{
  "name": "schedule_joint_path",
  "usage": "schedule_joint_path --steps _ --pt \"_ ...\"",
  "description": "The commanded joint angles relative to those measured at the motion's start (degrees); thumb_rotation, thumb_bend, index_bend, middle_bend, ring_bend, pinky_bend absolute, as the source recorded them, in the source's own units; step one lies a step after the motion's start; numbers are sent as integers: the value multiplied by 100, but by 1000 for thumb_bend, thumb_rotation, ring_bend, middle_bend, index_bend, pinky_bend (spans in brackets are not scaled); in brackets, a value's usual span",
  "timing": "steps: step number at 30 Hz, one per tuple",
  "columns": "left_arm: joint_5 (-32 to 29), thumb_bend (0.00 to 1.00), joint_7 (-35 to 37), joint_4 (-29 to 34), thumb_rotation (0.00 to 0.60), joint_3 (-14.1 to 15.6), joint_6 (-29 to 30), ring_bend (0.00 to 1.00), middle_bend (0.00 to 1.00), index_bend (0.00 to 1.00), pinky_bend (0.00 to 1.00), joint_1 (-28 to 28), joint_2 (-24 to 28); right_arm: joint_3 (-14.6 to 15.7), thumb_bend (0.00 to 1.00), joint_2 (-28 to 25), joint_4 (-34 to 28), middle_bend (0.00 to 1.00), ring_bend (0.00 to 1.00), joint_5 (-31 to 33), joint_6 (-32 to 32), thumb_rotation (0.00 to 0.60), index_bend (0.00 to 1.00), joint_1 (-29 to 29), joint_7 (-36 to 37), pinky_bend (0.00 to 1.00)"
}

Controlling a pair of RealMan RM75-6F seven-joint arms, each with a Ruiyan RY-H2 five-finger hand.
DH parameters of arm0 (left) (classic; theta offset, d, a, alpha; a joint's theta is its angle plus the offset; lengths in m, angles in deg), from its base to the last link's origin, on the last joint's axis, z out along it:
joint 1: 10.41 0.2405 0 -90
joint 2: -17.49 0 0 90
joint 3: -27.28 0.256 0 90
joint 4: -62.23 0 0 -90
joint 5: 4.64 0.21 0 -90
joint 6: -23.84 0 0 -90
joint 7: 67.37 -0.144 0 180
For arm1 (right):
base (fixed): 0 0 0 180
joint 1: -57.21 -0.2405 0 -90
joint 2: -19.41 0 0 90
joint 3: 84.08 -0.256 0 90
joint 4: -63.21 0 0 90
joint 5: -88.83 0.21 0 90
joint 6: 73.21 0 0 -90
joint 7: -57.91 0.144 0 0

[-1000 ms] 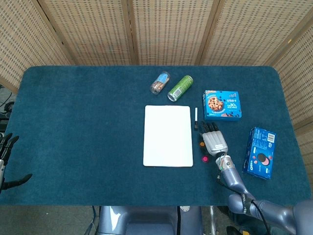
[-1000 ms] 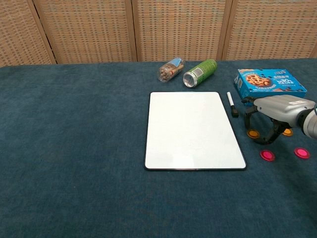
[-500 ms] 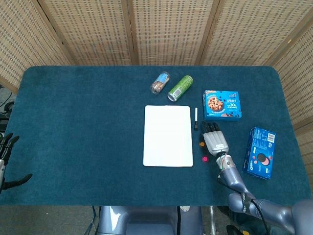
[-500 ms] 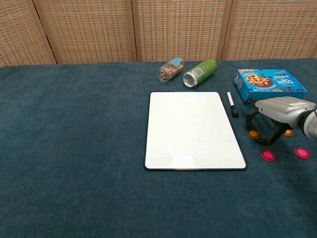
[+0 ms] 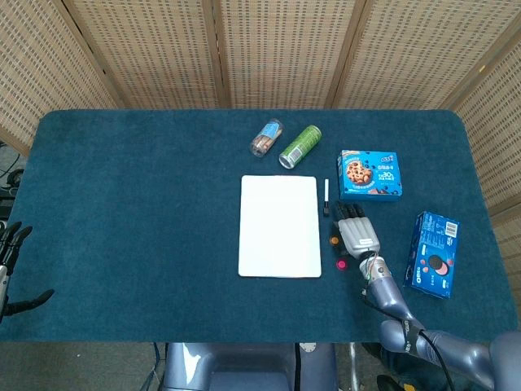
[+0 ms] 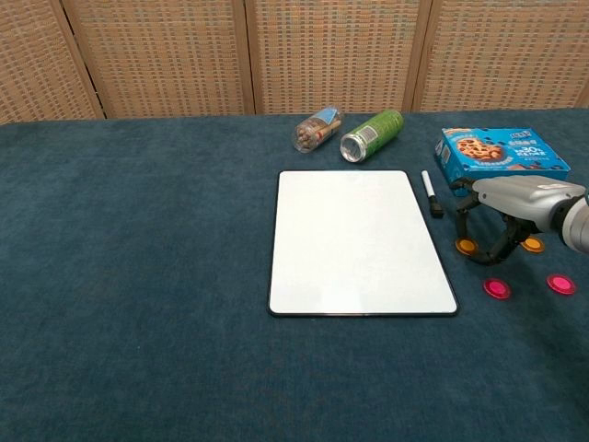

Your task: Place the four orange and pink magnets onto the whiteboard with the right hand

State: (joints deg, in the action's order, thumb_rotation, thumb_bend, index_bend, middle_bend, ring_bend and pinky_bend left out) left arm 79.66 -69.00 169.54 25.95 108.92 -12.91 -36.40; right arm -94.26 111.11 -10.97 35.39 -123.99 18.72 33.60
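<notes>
The right hand is being held low over the desk, just right of the whiteboard. Its fingers are being curled down around an orange magnet; whether the magnet is being grasped cannot be told. A second orange magnet and two pink magnets are being left on the desk, right of the whiteboard. A marker is lying beside the whiteboard. The left hand is being kept at the desk's left edge, fingers spread, nothing grasped.
</notes>
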Motion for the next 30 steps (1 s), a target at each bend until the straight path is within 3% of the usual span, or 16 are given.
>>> schedule_joint_path --steps 1,10,18,22,23,26,30 --pt "0 0 13 5 600 -1 -1 0 0 0 0 0 9 -84 388 -95 -173 0 0 39 -20 600 545 -50 1 0" --pt "36 0 145 -61 600 26 -45 0 0 0 0 -7 33 -447 388 -5 -805 0 0 608 -103 600 545 -712 -919 0" --pt "-70 0 271 -119 600 11 -275 0 0 0 0 -111 59 -620 388 689 -706 0 0 1770 -368 600 535 -1635 -2268 0" --pt "-67 0 349 -149 600 22 -342 0 0 0 0 -140 92 -665 292 941 -627 0 0 2223 -675 600 185 -1874 -2670 0" --pt "-62 0 384 -157 600 27 -356 0 0 0 0 -145 100 -675 272 942 -660 0 0 2225 -756 600 143 -1878 -2660 0" --pt "-60 0 446 -178 600 38 -390 0 0 0 0 -155 123 -656 260 795 -864 0 0 2128 -924 600 127 -1803 -2570 0" --pt "-52 0 510 -186 600 48 -399 0 0 0 0 -156 146 -464 260 360 -1311 0 0 1833 -1191 600 209 -1520 -2385 0"
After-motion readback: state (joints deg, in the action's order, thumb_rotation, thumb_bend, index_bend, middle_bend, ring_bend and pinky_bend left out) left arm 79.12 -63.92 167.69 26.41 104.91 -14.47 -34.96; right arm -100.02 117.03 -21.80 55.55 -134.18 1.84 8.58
